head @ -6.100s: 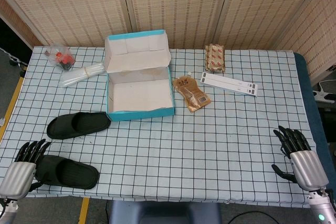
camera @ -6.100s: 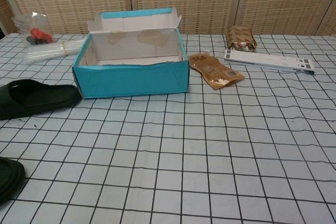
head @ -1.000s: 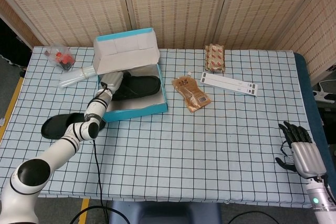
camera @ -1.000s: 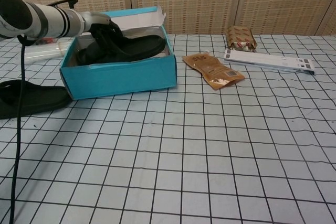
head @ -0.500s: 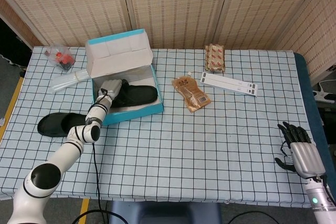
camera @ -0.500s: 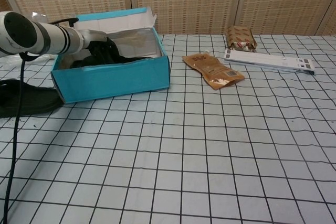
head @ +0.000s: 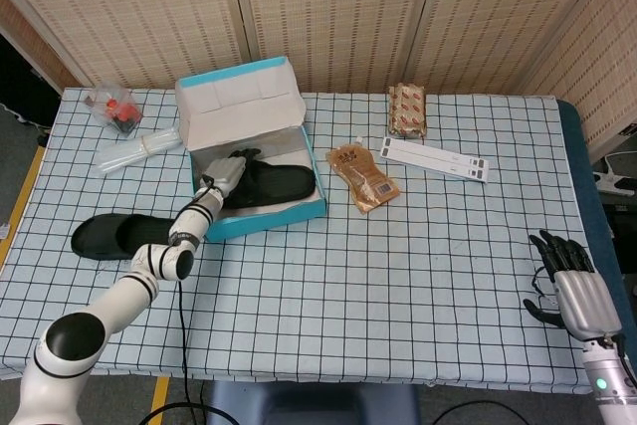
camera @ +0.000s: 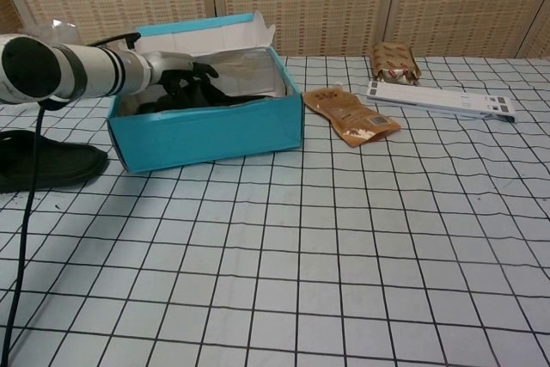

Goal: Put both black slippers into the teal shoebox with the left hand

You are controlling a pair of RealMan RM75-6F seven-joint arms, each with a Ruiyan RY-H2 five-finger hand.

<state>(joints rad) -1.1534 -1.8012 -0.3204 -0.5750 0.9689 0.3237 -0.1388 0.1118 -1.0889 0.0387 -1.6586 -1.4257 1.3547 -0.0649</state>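
Observation:
The teal shoebox (head: 299,212) (camera: 206,136) stands at the back left of the table with its lid (head: 239,102) tipped up. One black slipper (head: 282,184) (camera: 203,100) lies flat inside it. My left hand (head: 230,168) (camera: 184,75) reaches into the box over the slipper's left end, fingers spread, gripping nothing that I can see. The other black slipper (head: 114,235) (camera: 45,161) lies on the table left of the box, beside my left forearm. My right hand (head: 574,292) rests near the front right table edge, empty with fingers apart; the chest view does not show it.
Right of the box lie a brown pouch (head: 363,177) (camera: 351,115), a white strip (head: 435,158) (camera: 440,100) and a snack packet (head: 407,109) (camera: 394,64). At the back left are a clear wrapped bundle (head: 139,147) and a bag of red items (head: 112,108).
The slipper has come down into the box and lies flat. The box has slid a little to the right with my left hand inside it. The hand's fingers have spread off the slipper.

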